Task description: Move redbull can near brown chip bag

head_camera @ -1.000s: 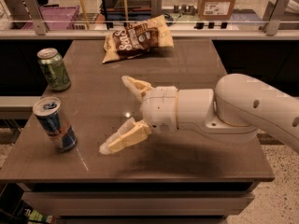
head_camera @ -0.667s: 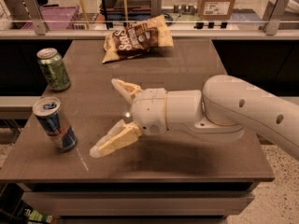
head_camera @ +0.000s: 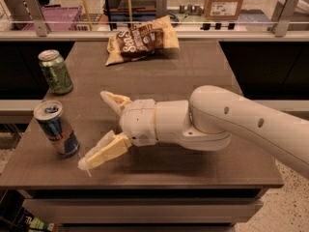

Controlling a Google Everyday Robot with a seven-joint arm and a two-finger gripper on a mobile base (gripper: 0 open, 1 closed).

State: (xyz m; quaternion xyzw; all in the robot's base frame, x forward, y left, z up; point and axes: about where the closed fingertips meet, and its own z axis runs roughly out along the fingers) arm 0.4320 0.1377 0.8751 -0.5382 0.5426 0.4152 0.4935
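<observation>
Dark brown table (head_camera: pixel 193 81) under warm light, backed by a rail and cluttered shelving. Near the front left corner, redbull can (head_camera: pixel 57 128), upright, blue and silver with red marks, silver top up. Behind it along the left side, green can (head_camera: pixel 56 71), also upright, apart from the first. At the far edge, about midway across, brown chip bag (head_camera: pixel 142 38), lying flat with white lettering up, well apart from both cans. Reaching in from the right, low over the table, white arm (head_camera: pixel 231 124), ending in the hand (head_camera: pixel 94 129) just right of the redbull can. Fingers spread wide apart, one tip aimed toward the far left, the other (head_camera: pixel 104 151) slanting down toward the near edge. Hand and can not touching, with a narrow strip of table showing between. Beyond the rail, cardboard box (head_camera: pixel 223 1) and purple crate (head_camera: pixel 60 18).
</observation>
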